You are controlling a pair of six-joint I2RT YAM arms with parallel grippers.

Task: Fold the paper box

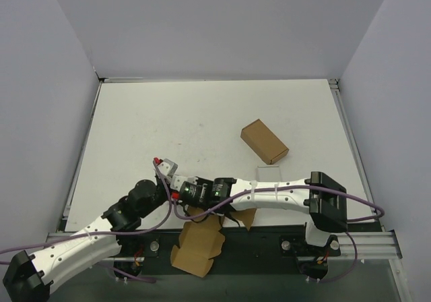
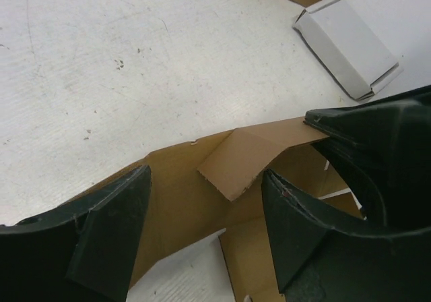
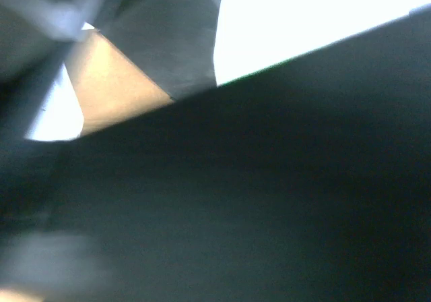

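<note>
The paper box is a flat brown many-flapped sheet at the table's near edge, partly hanging over it. In the left wrist view it lies under my left gripper, which is open, its fingers straddling a raised flap without touching it. My right gripper comes in from the right and is shut on the flap's upper edge. The right wrist view is almost all dark blur, with only a corner of the brown sheet showing. In the top view both wrists meet above the sheet.
A longer oblong brown carton lies right of the table's middle. A small white-grey slab rests just beyond the right arm's forearm. White walls close in the table on three sides.
</note>
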